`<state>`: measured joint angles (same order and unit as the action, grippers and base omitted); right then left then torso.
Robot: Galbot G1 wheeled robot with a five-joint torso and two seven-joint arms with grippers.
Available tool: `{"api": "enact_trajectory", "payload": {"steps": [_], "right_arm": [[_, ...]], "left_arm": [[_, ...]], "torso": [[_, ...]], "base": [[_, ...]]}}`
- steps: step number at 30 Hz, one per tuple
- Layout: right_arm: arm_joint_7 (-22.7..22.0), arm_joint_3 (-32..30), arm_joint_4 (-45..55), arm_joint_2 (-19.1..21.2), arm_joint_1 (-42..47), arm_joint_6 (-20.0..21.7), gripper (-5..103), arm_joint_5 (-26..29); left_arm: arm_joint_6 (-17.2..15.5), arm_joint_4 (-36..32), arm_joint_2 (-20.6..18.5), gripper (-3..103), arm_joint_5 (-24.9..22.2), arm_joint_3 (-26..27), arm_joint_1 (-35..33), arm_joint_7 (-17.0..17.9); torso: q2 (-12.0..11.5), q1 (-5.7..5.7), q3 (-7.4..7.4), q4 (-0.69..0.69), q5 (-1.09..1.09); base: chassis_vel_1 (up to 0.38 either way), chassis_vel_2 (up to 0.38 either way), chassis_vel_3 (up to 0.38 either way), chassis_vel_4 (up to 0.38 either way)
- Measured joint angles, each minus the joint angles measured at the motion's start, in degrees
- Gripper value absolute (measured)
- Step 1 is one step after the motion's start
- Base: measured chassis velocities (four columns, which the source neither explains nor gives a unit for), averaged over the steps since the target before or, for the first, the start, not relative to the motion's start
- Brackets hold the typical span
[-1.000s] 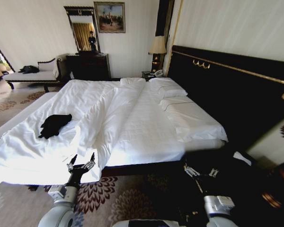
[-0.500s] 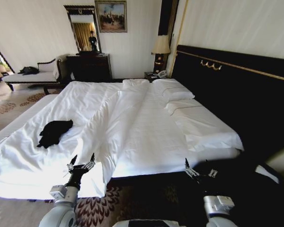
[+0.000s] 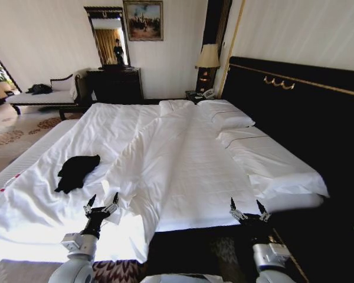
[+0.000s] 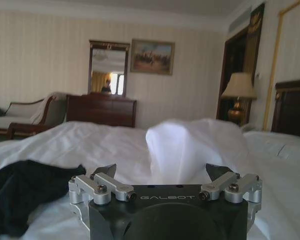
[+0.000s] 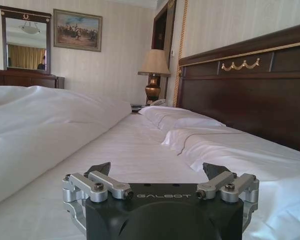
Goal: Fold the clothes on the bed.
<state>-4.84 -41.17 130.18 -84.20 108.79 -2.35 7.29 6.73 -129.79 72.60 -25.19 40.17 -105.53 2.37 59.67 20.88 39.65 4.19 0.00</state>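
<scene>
One crumpled black soft-fabric T-shirt (image 3: 76, 172) lies near the left edge of the large white-duveted bed (image 3: 183, 159); its lettering is probably folded under, as I cannot read it. My left gripper (image 3: 101, 206) hangs spread and empty over the bed's foot edge. My right gripper (image 3: 246, 210), likewise spread, hovers at the foot's right corner.

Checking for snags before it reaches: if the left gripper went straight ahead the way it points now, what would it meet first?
Probably the raised white duvet fold straight ahead of the open left gripper; the black T-shirt lies off to one side. Depth is unclear.
</scene>
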Motion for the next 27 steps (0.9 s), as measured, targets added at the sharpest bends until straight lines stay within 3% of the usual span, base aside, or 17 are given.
{"api": "enact_trajectory", "payload": {"steps": [1,3,6,12,19,27], "right_arm": [[0.0,0.0,0.0,0.0,0.0,0.0,100,0.0],[-0.01,-0.02,-0.05,0.03,0.02,0.01,100,0.08],[-0.01,0.21,-0.14,0.03,0.0,0.04,100,0.09],[-0.01,0.83,-0.17,-0.19,-0.13,0.21,100,-0.08],[-0.09,0.11,0.1,-0.41,0.21,0.2,100,-0.03],[-0.24,-0.41,0.57,-0.68,0.7,0.17,100,-0.02]], "left_arm": [[0.0,0.0,0.0,100,0.0,0.0,0.0,0.0],[4.59,-2.83,-0.34,100,-2.86,0.78,-1.03,-3.41],[5.54,-5.25,-0.66,100,-3.95,1.1,-1.37,-4.54],[5.55,-8.38,-1.52,100,-3.39,2.24,-2.5,-4.85],[5.63,-9.49,-1.46,100,-7.89,5.3,-5.32,-4.67],[5.66,-8.88,-1.29,100,-8.02,5.86,-5.57,-4.59]], "torso": [[0.0,0.0,0.0,0.0,0.0],[0.0,0.0,0.0,0.0,-0.01],[0.0,0.0,0.0,0.0,-0.02],[0.0,0.0,0.0,0.01,-0.01],[0.0,0.0,0.0,0.0,-0.01],[0.0,0.0,0.0,0.01,-0.03]], "base": [[0.084,0.26,-0.09,-0.247],[0.109,0.28,-0.107,-0.276],[0.117,0.283,-0.126,-0.28],[0.098,0.258,-0.097,-0.266],[0.076,0.238,-0.086,-0.262],[0.079,0.255,-0.083,-0.261]]}}
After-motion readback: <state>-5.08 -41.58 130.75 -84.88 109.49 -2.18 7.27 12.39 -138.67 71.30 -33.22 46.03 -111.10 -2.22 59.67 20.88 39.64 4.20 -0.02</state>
